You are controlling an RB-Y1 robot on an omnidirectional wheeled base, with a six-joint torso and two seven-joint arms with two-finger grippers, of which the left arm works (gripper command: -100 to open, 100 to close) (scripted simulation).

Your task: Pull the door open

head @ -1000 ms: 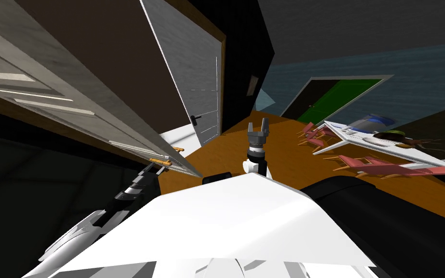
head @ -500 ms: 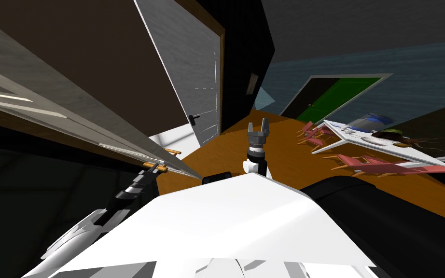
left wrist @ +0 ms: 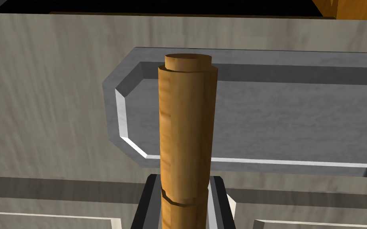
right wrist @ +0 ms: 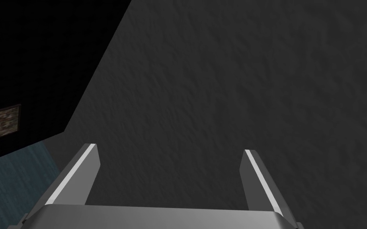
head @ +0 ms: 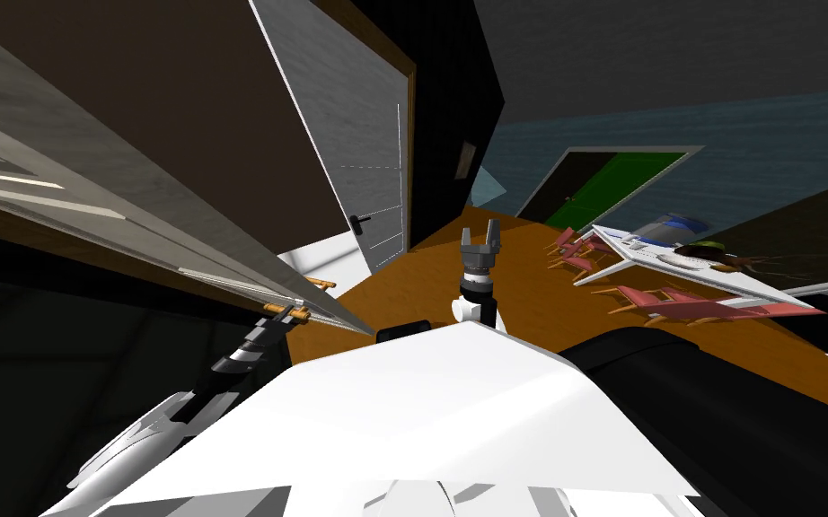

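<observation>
A grey panelled door (head: pixel 134 206) slants across the left of the head view, carrying an orange-brown cylindrical handle (head: pixel 279 310) near its lower edge. My left gripper (head: pixel 294 314) is shut on that handle. In the left wrist view the handle (left wrist: pixel 186 127) rises between the two dark fingers (left wrist: pixel 145 200), which press its sides, in front of a grey backplate (left wrist: pixel 278 123) on the door (left wrist: pixel 51 99). My right gripper (head: pixel 480 235) hangs open above the floor ahead of me, with nothing between its fingers (right wrist: pixel 81 175).
A second grey door (head: pixel 358 135) with a dark lever (head: pixel 363 220) stands ahead by a brown frame. Orange-brown floor (head: pixel 421 287) lies in front. A white table (head: pixel 700 269) with pink chairs (head: pixel 673 301) is to the right, with a green door (head: pixel 619 184) beyond.
My left gripper has shut on the orange-brown handle. The door has swung a little, its face now more edge-on, and the handle has shifted left. The right arm has not moved.
</observation>
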